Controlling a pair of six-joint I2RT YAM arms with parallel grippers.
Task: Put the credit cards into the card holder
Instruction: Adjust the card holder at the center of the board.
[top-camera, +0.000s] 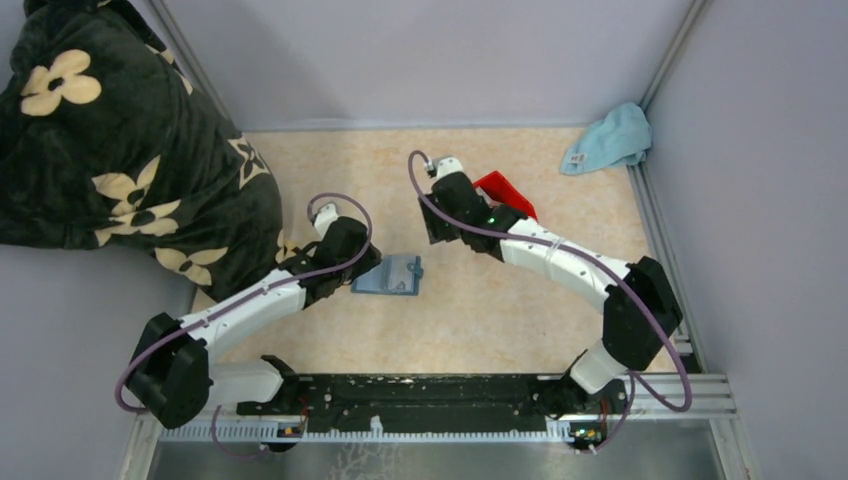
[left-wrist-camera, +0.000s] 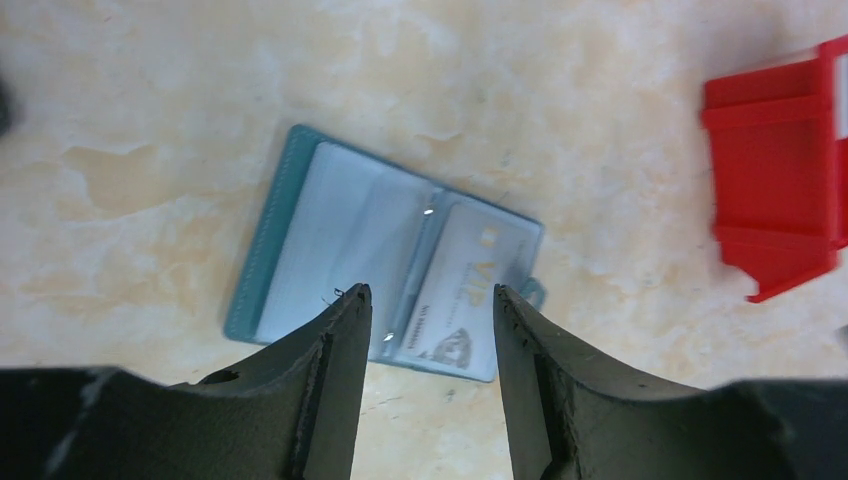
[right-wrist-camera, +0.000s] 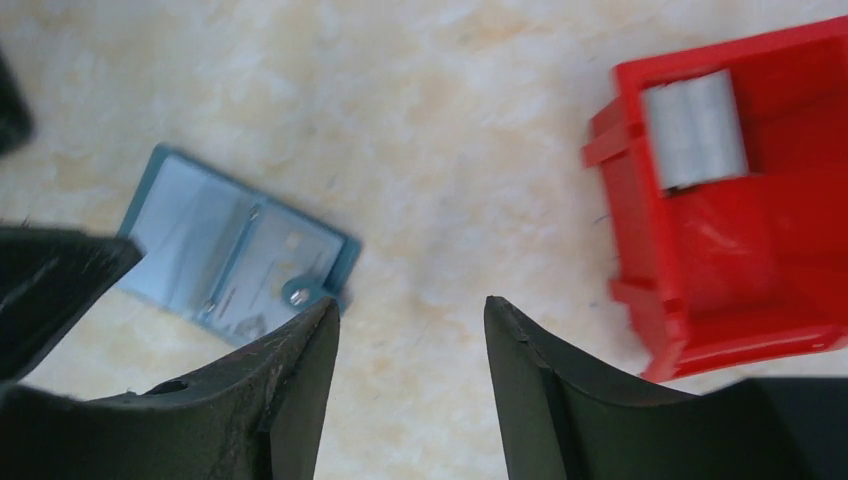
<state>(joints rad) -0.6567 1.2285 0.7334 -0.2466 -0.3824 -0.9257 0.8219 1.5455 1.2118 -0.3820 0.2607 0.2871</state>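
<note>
Teal-blue, the card holder (left-wrist-camera: 385, 270) is laid open on the table (left-wrist-camera: 150, 100), one credit card (left-wrist-camera: 470, 290) tucked into a pocket of it. A second grey card (right-wrist-camera: 693, 128) is seen inside the red bin (right-wrist-camera: 790, 250). Both the left gripper (left-wrist-camera: 430, 295) and the right gripper (right-wrist-camera: 410, 310) are parted, nothing gripped.

Setting: a robotics laboratory test cell. Indicators:
- Plain grey wall panels (top-camera: 400, 60) enclose a beige marbled tabletop (top-camera: 480, 320) on three sides.
- An aluminium profile post (top-camera: 672, 45) frames the far right corner.
- The left arm (top-camera: 250, 300) and right arm (top-camera: 560, 260), with exposed cabling, are bolted to a black mounting rail (top-camera: 430, 392) at the near edge.
</note>
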